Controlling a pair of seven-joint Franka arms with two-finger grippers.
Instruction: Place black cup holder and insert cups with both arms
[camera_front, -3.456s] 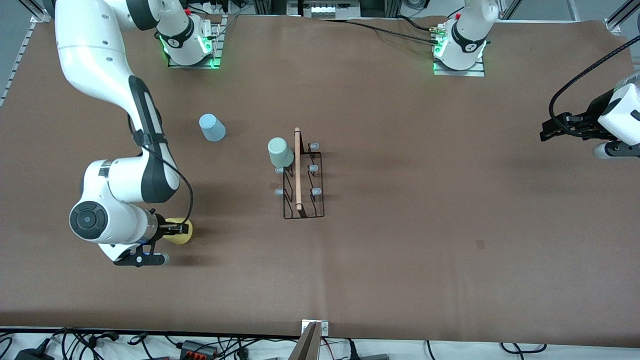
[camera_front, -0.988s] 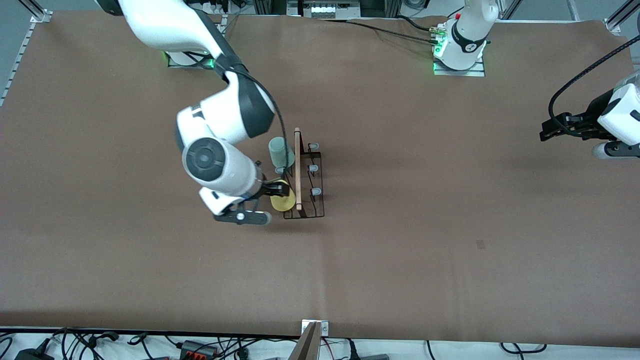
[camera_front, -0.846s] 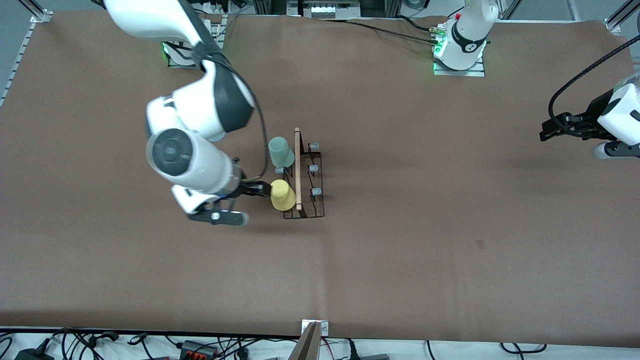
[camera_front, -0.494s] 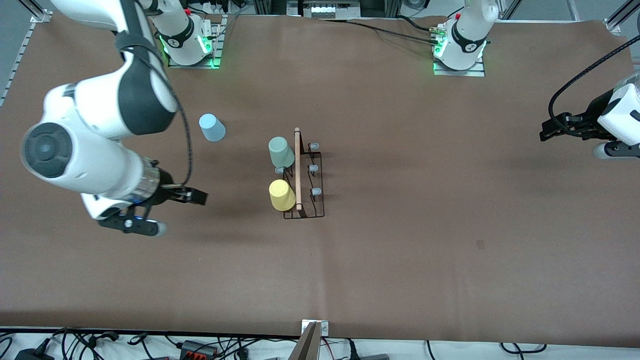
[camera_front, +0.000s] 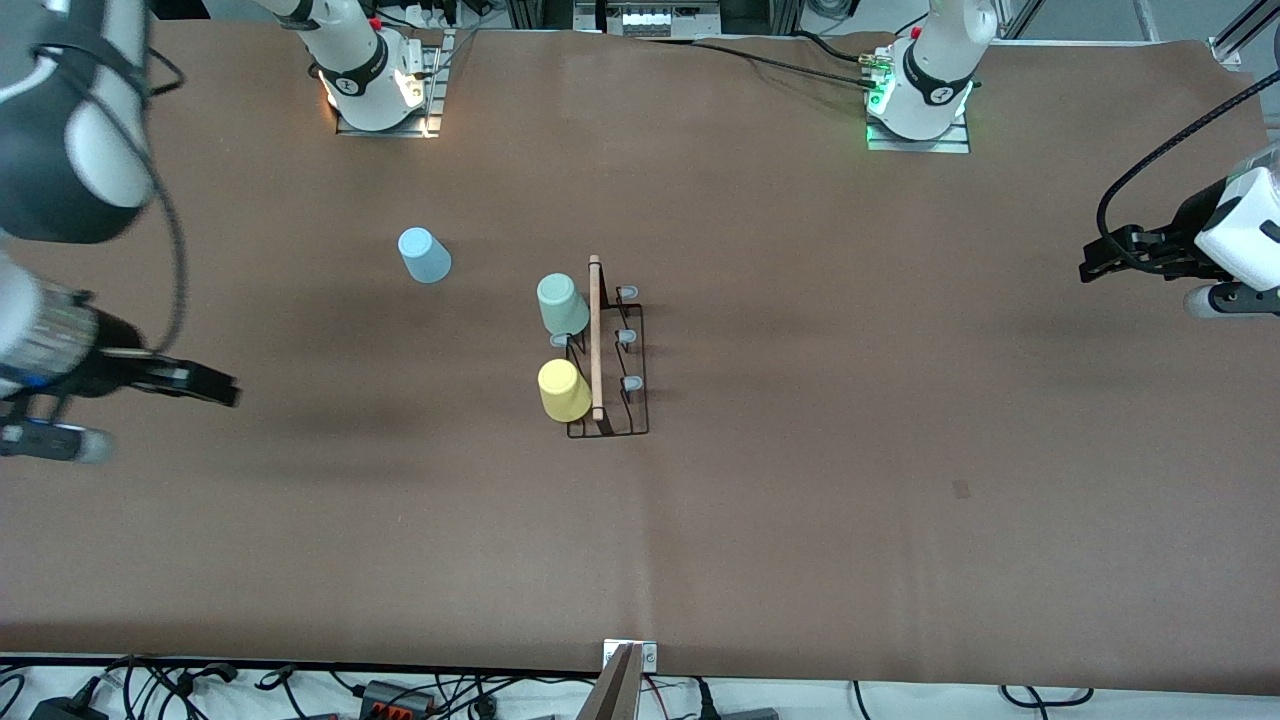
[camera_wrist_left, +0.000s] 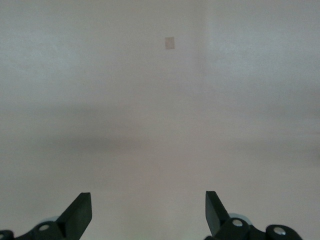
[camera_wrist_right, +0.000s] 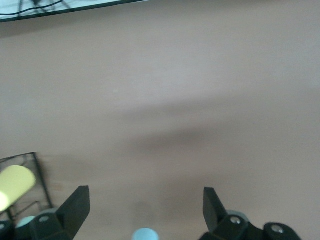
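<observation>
The black cup holder stands mid-table with its pale wooden rod handle. A mint green cup and a yellow cup sit upturned on prongs along the side toward the right arm's end. A light blue cup stands alone on the table toward the right arm's end. My right gripper is open and empty, up over the table at that end. Its wrist view shows the yellow cup and the blue cup. My left gripper waits open and empty at the left arm's end.
A small dark patch marks the brown table cover, also in the left wrist view. Cables and plugs lie along the table's edge nearest the front camera. The arm bases stand along the edge farthest from it.
My right gripper carried the yellow cup to the rack, let it go on a prong, and drew back open toward the right arm's end. The left arm has not moved.
</observation>
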